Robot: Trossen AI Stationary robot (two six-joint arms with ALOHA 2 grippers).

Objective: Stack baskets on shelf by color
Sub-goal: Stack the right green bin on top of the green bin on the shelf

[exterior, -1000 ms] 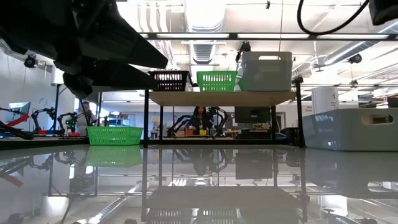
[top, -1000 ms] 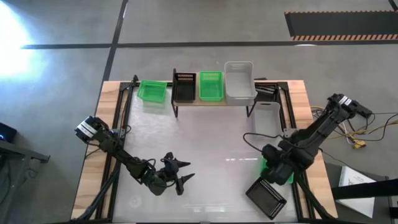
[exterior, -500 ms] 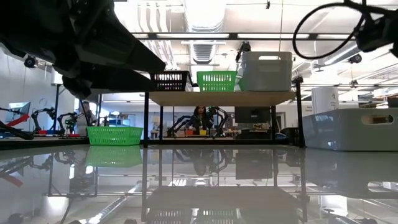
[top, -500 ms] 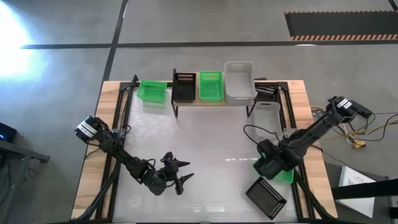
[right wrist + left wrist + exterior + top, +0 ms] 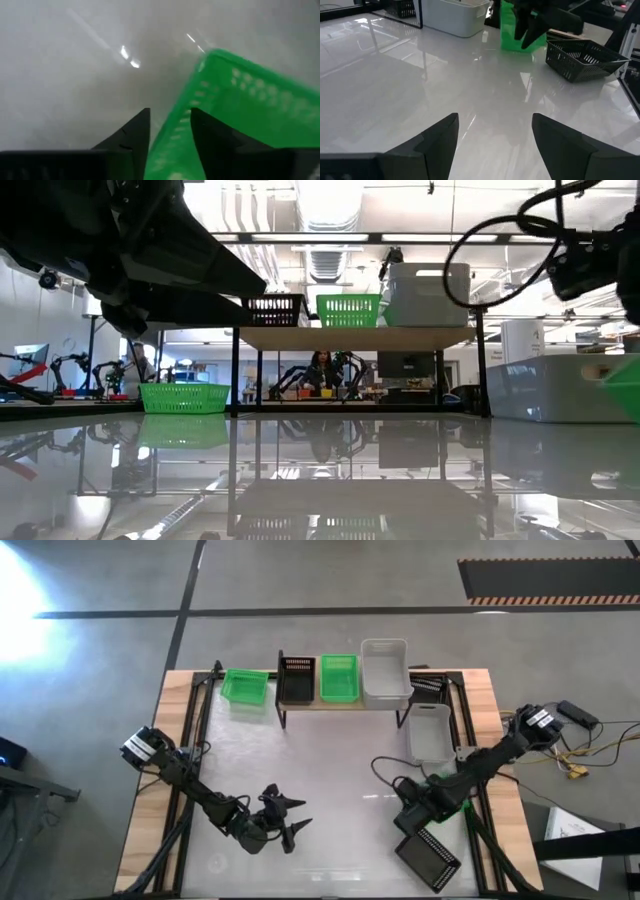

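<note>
The right hand (image 5: 420, 812) grips a green basket (image 5: 240, 115) by its rim; a black basket (image 5: 428, 856) lies just beside, a white basket (image 5: 430, 730) beyond. The left hand (image 5: 495, 135) waits open.

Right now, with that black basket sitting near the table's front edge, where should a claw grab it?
Probably a side wall at the rim, coming from above. The black basket sits upright with its top open, so one finger can drop inside and one stay outside. The right claw straddles a wall of the green basket in the same way.
</note>
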